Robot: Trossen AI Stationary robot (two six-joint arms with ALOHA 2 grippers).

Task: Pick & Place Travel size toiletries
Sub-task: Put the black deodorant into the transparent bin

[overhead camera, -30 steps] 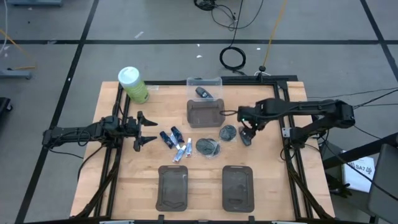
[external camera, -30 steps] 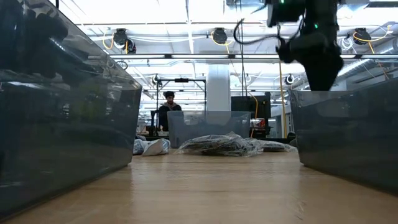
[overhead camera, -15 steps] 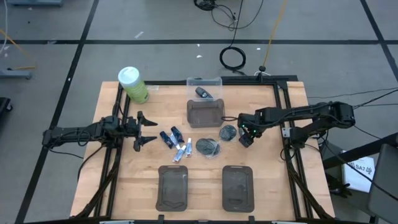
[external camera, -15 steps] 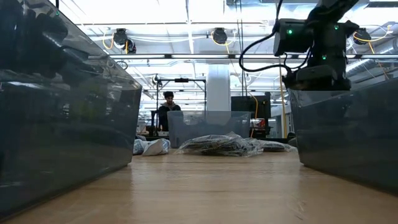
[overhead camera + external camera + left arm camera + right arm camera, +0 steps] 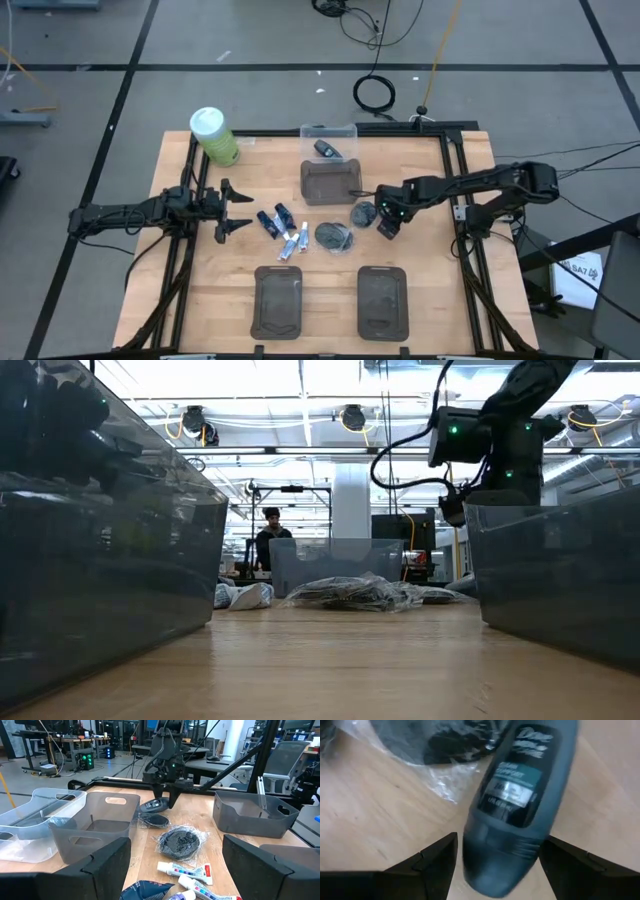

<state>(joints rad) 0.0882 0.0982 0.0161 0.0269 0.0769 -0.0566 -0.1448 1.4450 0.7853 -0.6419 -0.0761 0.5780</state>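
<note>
A dark grey roll-on bottle (image 5: 515, 810) lies on its side on the wood, next to a wrapped round pot (image 5: 445, 740). My right gripper (image 5: 498, 842) points down over the bottle's cap end, open, one finger on either side, and hides the bottle in the high view (image 5: 386, 224). In the left wrist view the bottle (image 5: 152, 805) lies under that gripper. White-and-blue mini tubes (image 5: 293, 241), dark blue tubes (image 5: 272, 220) and another wrapped pot (image 5: 333, 236) lie mid-table. My left gripper (image 5: 238, 210) waits open at the left.
Three dark grey trays stand on the table: one behind the items (image 5: 330, 182) and two at the near edge (image 5: 278, 300) (image 5: 382, 298). A clear bin (image 5: 328, 133) with a dark item stands at the far side, a big green bottle (image 5: 213, 135) at the far left.
My right gripper has come down toward the table and a little toward its left, tipping steeper, until its open fingers straddle the dark bottle. The bottle and the other items have stayed where they were.
</note>
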